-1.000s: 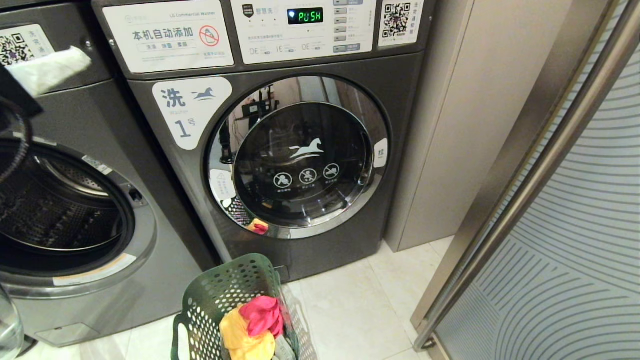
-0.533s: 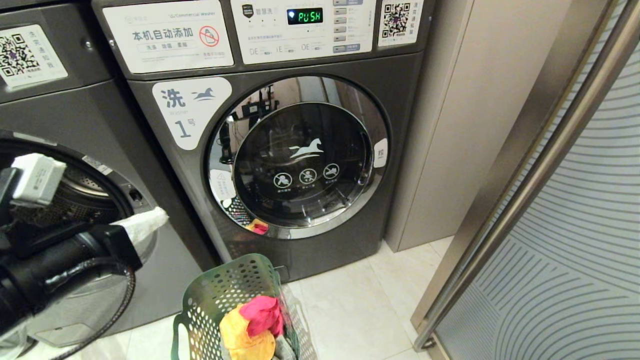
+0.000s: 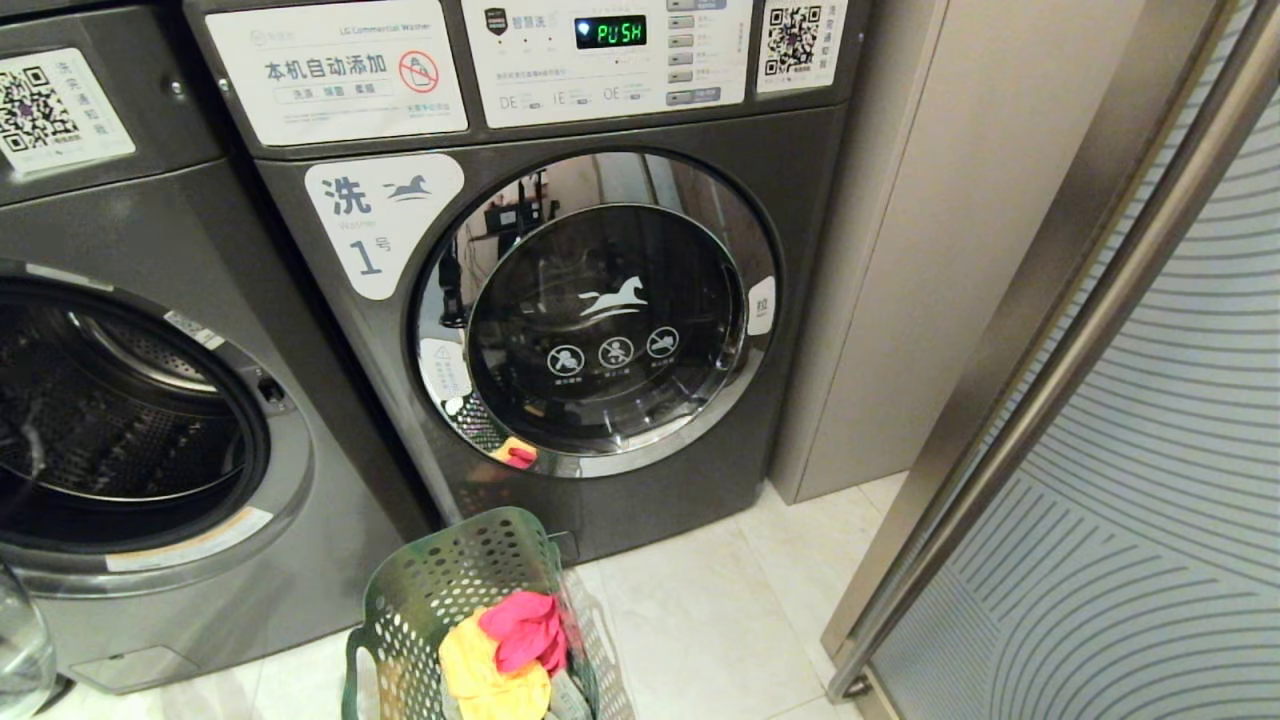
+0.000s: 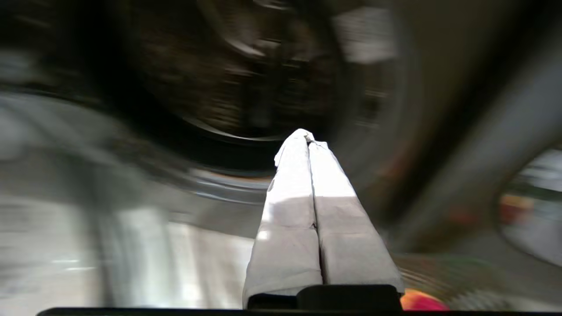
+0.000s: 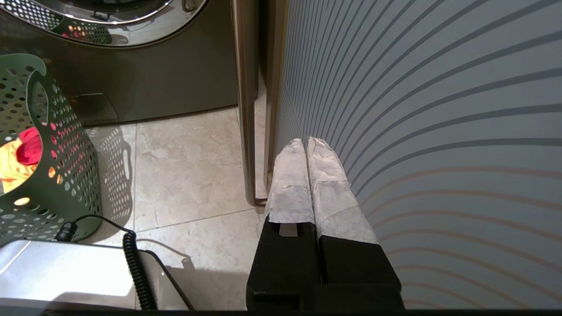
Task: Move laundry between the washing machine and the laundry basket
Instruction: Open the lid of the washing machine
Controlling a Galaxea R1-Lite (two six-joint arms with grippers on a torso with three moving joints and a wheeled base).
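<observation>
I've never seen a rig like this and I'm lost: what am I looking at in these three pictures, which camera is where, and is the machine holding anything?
A two-armed robot stands in a laundry room. The wide picture comes from its head: an open washing machine, a closed one marked 1, and on the tiled floor a green laundry basket holding yellow and pink laundry. Neither arm shows there. The other two pictures come from cameras on the wrists. The left hand, white-wrapped fingers pressed together, points toward the open drum, holding nothing. The right hand, also shut and empty, sits parked beside a striped glass door.
</observation>
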